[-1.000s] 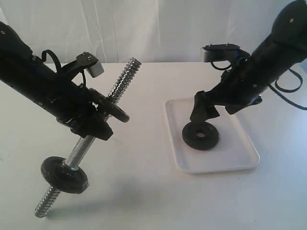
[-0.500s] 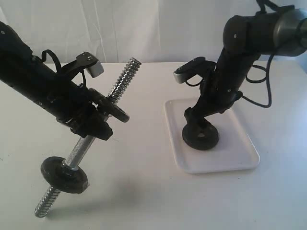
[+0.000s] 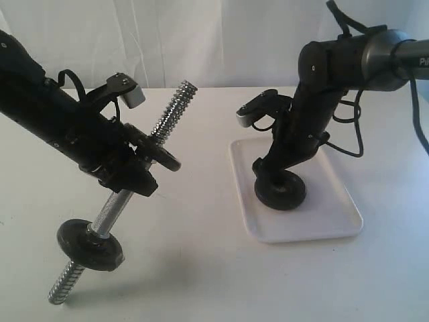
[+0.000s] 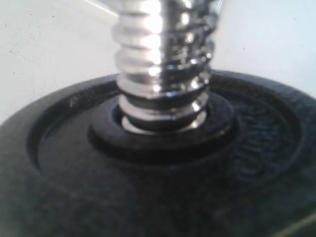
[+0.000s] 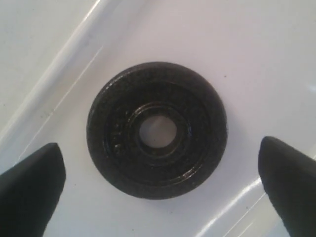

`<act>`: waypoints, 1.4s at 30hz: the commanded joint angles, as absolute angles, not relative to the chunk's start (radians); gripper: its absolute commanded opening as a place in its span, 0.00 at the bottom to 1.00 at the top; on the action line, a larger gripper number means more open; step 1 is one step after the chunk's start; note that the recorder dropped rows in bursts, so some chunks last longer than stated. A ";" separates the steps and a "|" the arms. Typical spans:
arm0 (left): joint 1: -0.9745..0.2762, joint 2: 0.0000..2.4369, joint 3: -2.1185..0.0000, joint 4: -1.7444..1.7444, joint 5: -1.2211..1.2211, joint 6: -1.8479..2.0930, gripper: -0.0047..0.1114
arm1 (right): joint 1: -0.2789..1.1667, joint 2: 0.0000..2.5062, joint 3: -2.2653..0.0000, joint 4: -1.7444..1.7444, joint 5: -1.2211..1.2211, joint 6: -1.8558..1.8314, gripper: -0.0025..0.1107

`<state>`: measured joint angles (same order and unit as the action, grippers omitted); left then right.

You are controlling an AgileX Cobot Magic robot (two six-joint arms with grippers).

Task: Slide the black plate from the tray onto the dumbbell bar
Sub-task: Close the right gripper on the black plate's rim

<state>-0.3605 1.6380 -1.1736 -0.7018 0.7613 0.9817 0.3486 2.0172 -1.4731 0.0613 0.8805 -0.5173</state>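
Currently the black plate (image 3: 280, 190) lies flat on the tray (image 3: 335, 218), toward the tray's left side as the exterior view shows it. Its centre hole faces up, and the white tray surface shows through the hole in the right wrist view.

Right gripper (image 3: 271, 168): positioned directly above the black plate and pointing down at it. Its jaws are spread wide. In the right wrist view the two fingertips (image 5: 32, 185) sit on opposite sides of the plate, each clear of its rim. The gripper holds nothing.

Left gripper (image 3: 137, 171): clamped on the dumbbell bar (image 3: 112, 209) at its smooth middle section. The bar is tilted. Its upper threaded end points up and toward the back of the table (image 3: 201, 268), and its lower threaded end is down near the table surface. Whether the lower end touches the table cannot be determined.

Two black discs are on the bar. The lower disc (image 3: 89, 245) sits below the left gripper, where the smooth section meets the lower thread. The upper disc (image 3: 163, 158) sits just above the left gripper, at the base of the upper thread. The left wrist view shows the upper disc (image 4: 148, 187) at close range, with the threaded chrome rod passing through its centre hole.

The dumbbell bar and the tray are well apart on the white table.
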 commanded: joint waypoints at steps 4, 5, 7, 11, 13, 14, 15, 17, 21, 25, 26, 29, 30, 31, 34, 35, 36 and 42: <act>-0.362 1.577 -1.199 -0.866 0.794 0.965 0.04 | 0.348 2.016 -1.477 0.078 0.834 -0.511 0.95; -0.362 1.577 -1.199 -0.866 0.794 0.965 0.04 | 0.348 2.016 -1.477 0.081 0.831 -0.511 0.95; -0.362 1.577 -1.199 -0.866 0.794 0.965 0.04 | 0.348 2.016 -1.477 0.083 0.827 -0.511 0.95; -0.362 1.577 -1.199 -0.866 0.794 0.965 0.04 | 0.348 2.016 -1.477 0.083 0.827 -0.511 0.95; -0.362 1.577 -1.199 -0.866 0.794 0.965 0.04 | 0.348 2.018 -1.476 0.083 0.827 -0.511 0.95; -0.362 1.577 -1.199 -0.866 0.794 0.965 0.04 | 0.348 2.018 -1.476 0.083 0.827 -0.511 0.95; -0.362 1.577 -1.199 -0.866 0.794 0.965 0.04 | 0.348 2.017 -1.476 0.094 0.831 -0.511 0.95; -0.362 1.577 -1.199 -0.866 0.796 0.965 0.04 | 0.348 2.029 -1.476 0.104 0.835 -0.511 0.95; -0.362 1.577 -1.199 -0.866 0.798 0.965 0.04 | 0.348 2.070 -1.476 0.100 0.844 -0.511 0.95; -0.362 1.577 -1.199 -0.866 0.798 0.965 0.04 | 0.348 2.078 -1.476 0.086 0.831 -0.519 0.95; -0.362 1.577 -1.199 -0.866 0.798 0.965 0.04 | 0.348 2.081 -1.476 0.086 0.832 -0.519 0.95; -0.362 1.577 -1.199 -0.866 0.796 0.965 0.04 | 0.348 2.092 -1.476 0.086 0.832 -0.519 0.95; -0.362 1.577 -1.199 -0.866 0.796 0.965 0.04 | 0.348 2.093 -1.476 0.086 0.832 -0.519 0.95; -0.362 1.577 -1.199 -0.866 0.796 0.965 0.04 | 0.348 2.095 -1.476 0.086 0.832 -0.519 0.95; -0.362 1.577 -1.199 -0.866 0.796 0.965 0.04 | 0.348 2.100 -1.476 0.086 0.832 -0.519 0.95; -0.362 1.577 -1.199 -0.866 0.796 0.965 0.04 | 0.348 2.100 -1.476 0.084 0.832 -0.519 0.95; -0.362 1.577 -1.199 -0.866 0.796 0.965 0.04 | 0.348 2.102 -1.476 0.081 0.832 -0.519 0.95; -0.362 1.577 -1.199 -0.866 0.796 0.965 0.04 | 0.348 2.112 -1.476 0.077 0.831 -0.519 0.95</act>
<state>-0.3605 1.6380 -1.1736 -0.7018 0.7613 0.9797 0.3486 2.1034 -1.4731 0.0881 0.8312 -0.5158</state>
